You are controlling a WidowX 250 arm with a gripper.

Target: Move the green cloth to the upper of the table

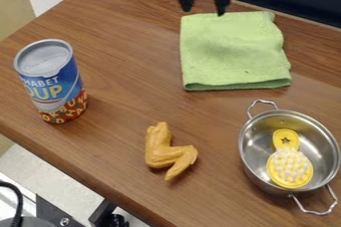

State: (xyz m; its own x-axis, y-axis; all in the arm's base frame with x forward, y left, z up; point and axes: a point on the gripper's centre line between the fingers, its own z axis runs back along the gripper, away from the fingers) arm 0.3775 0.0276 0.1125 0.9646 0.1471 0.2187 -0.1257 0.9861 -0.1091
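Note:
The gripper hangs at the top of the camera view, over the far edge of the green cloth, its two fingers apart with nothing between them. The green cloth lies folded and flat on the wooden table, right of centre in the upper half. Whether the fingertips touch the cloth, I cannot tell.
A soup can stands upright at the left. A toy chicken wing lies near the front edge. At the lower right, a metal pot holds a yellow brush, its upper handle near the cloth.

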